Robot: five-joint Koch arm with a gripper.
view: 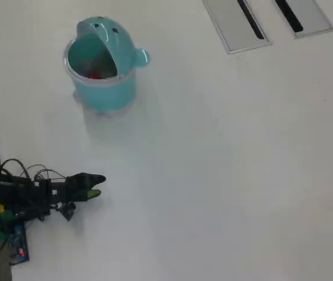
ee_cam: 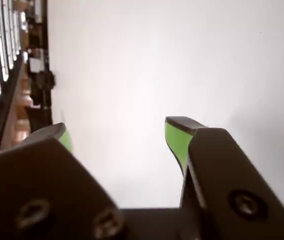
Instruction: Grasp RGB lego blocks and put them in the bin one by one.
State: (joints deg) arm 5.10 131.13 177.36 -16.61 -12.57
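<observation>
The light teal round bin stands at the upper left of the white table in the overhead view, its domed lid flipped up. Something small and red, a lego block, lies inside it. My gripper rests low at the left, well below the bin and pointing right. In the wrist view the gripper is open. Its green-padded fingers stand far apart with only bare white table between them.
Two flat grey slotted panels are set into the table at the top right. The arm's base with loose wires sits at the table's left edge. Dark furniture shows at the left of the wrist view.
</observation>
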